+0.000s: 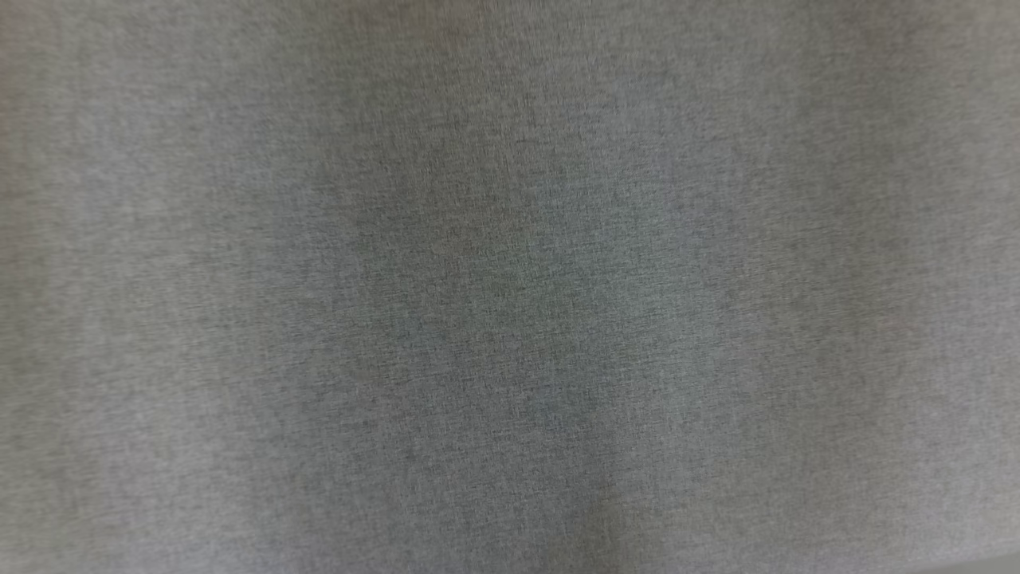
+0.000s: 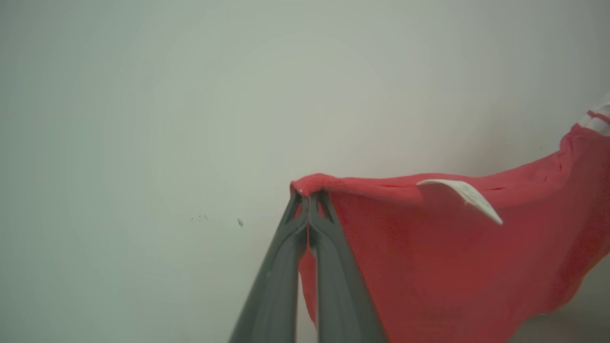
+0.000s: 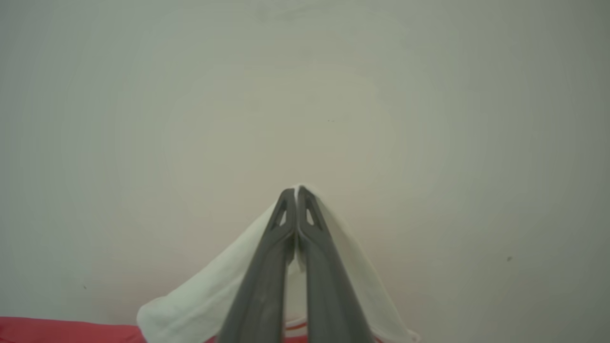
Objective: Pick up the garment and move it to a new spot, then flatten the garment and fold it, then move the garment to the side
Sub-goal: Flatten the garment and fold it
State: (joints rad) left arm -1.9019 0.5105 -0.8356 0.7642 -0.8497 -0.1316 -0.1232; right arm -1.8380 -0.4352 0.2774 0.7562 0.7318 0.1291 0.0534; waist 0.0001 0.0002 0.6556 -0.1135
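Garment first: it's a red piece with a white section, and right now it hangs off both pincers rather than lying anywhere. In the left wrist view our left gripper has its fingers pressed together on a red corner at the middle of the frame. The cloth sags away to the right edge, with a white label flipped up on the top hem. In the right wrist view our right gripper is pinched closed on the white section, with red peeking in at the lower left corner. Behind both there's just a pale plain surface — we can't tell wall from tabletop. Head view gives us a blurry grey weave, nothing more. So we'd say the pick-up is done and we're somewhere in the carry or spread-out stage — flattening, folding and the move to the side all look undone.
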